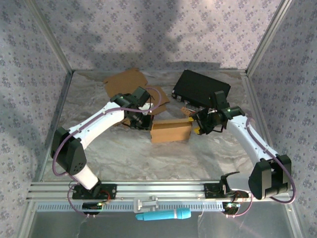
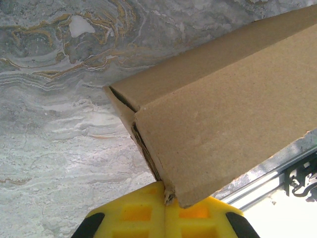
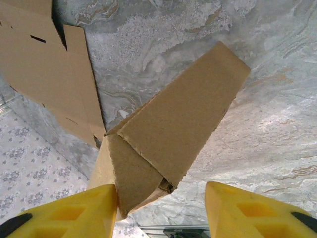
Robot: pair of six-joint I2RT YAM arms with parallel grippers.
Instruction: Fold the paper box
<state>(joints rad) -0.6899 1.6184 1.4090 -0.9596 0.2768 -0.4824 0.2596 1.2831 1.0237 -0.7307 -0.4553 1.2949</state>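
The paper box (image 1: 171,131) lies near the middle of the top view, a long brown carton on the marbled table (image 1: 148,158), and both arms meet it at its ends. The left gripper (image 2: 166,210), at the bottom edge of its wrist view, has its yellow fingers (image 2: 133,215) pressed together with the box's lower corner nipped in the seam between them. The right gripper (image 3: 161,208) stands with its jaws apart: one finger touches the folded end flap at lower left, the other hangs clear at lower right, so nothing is clamped there. Outward from the fingers, the body already reads as a closed shell with creased long edges, which I judge to be most of the job. What seems left is the ends (the flaps by the right fingers overlap loosely, and a dark gap runs down the corner by the left ones). A flat cardboard sheet (image 1: 126,82) lies at upper left, a black case (image 1: 200,88) at upper right.
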